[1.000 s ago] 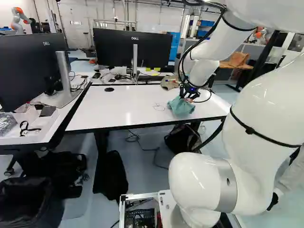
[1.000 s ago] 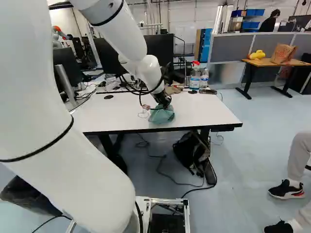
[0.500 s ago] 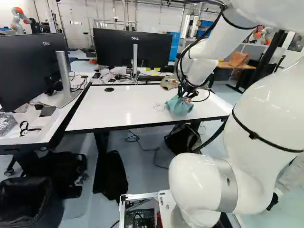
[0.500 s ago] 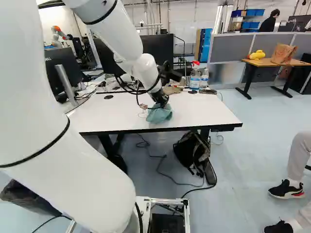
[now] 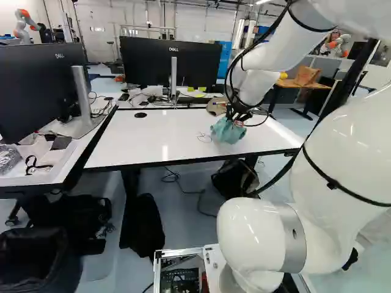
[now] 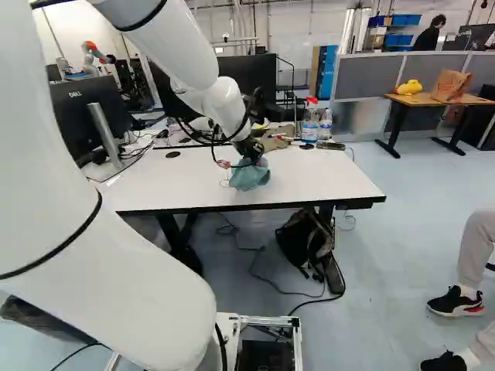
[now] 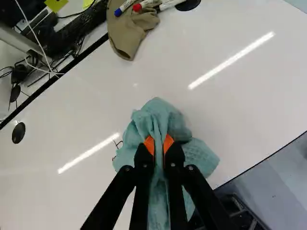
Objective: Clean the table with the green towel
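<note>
End effector (image 7: 159, 143) pinches green towel (image 7: 162, 114) mid-bunch, folds flaring around the grip, likely to wipe bench (image 7: 254, 105) broadly. Tan fabric (image 7: 125, 37) ahead, presumably set aside.

Rumpled green towel (image 7: 162, 120) on table (image 5: 153, 137)

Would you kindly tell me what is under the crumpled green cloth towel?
White tabletop shows beside the towel; thin dark lines meet its edge in the wrist view; whatever lies beneath is covered.
</note>
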`<state>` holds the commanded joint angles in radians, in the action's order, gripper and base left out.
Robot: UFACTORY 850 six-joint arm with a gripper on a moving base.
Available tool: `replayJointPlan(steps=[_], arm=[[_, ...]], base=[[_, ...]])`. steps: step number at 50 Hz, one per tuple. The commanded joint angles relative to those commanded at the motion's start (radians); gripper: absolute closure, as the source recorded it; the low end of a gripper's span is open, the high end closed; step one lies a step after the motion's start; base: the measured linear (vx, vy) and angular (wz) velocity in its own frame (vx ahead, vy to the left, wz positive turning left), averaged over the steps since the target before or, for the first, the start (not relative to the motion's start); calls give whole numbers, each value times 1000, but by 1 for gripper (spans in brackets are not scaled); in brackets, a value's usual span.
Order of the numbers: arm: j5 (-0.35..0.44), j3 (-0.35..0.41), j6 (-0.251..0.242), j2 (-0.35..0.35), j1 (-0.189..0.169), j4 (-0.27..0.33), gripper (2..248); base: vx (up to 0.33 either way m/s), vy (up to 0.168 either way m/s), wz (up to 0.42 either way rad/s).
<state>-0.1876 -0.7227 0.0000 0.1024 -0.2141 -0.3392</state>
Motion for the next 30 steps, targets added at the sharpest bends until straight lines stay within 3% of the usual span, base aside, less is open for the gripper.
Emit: replayJointPlan(steps=[30], arm=[[0,4,0,4,114,0,209]], base=[[0,0,0]])
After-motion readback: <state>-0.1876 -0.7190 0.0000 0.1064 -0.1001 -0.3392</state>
